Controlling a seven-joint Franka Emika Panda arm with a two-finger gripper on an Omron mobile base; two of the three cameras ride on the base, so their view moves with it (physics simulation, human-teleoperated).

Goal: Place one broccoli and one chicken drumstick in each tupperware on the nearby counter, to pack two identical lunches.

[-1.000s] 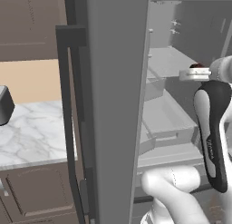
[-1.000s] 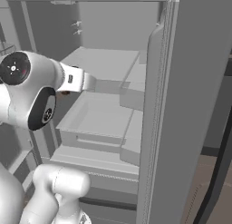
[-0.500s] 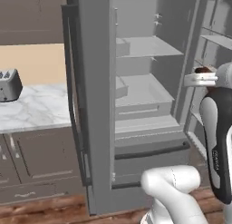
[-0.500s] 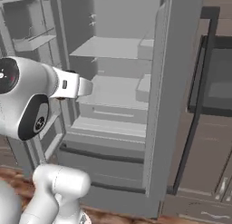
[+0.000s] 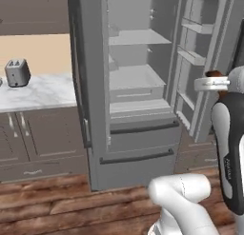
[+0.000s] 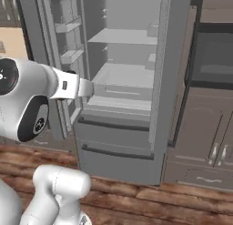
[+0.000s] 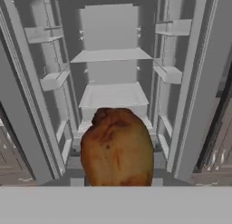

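The base has backed away from the open fridge (image 5: 138, 86); the gripper (image 7: 117, 184) clasps a chicken drumstick (image 7: 117, 148).

White glossy arm (image 5: 181, 200), rounded links, dark grey joint sections, small grey lettering.

drumstick (image 7: 117, 148): golden-brown, lumpy, upright, at 6 o'clock in hand view
counter (image 5: 40, 92): white marble, at 9 o'clock in left base view

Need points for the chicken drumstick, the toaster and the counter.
chicken drumstick (image 7: 117, 148), hand view, middle of its browned surface.
toaster (image 5: 17, 72), left base view, front face of its silver body.
counter (image 5: 45, 93), left base view, bare marble right of the toaster.
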